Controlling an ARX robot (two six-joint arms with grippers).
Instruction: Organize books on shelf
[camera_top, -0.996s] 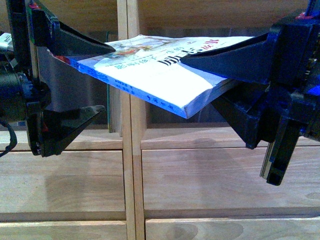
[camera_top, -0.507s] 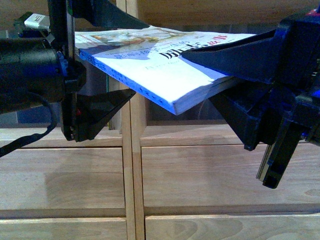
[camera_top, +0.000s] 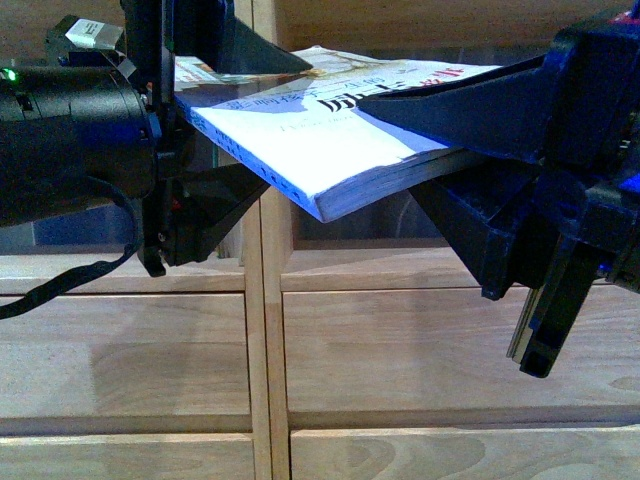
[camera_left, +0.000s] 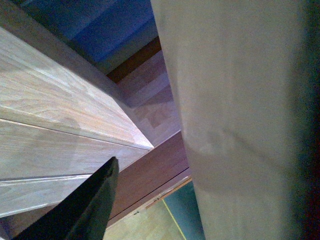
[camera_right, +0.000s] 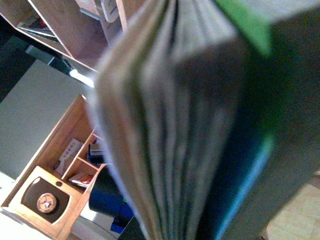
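Observation:
The white-covered paperback book (camera_top: 320, 150), with a blue-edged spine and red characters, lies nearly flat in the air in front of the shelf (camera_top: 400, 340). My right gripper (camera_top: 400, 150) is shut on its right end, one finger above and one below. My left gripper (camera_top: 285, 125) is open, with its jaws above and below the book's left end. In the right wrist view the book's fanned pages (camera_right: 170, 140) fill the frame, blurred. In the left wrist view a grey book face (camera_left: 240, 125) stands beside one black finger (camera_left: 75, 210). I cannot make out the dark teal-edged book.
The shelf's light-wood drawer fronts fill the lower front view, split by an upright divider (camera_top: 262, 350), with open compartments behind the book. The right wrist view shows a wooden box (camera_right: 50, 195) with small items, low down.
My left gripper has moved right, and its jaws now stand around the book's left end. The book's near corner has shifted left and slightly up. The right gripper has barely moved.

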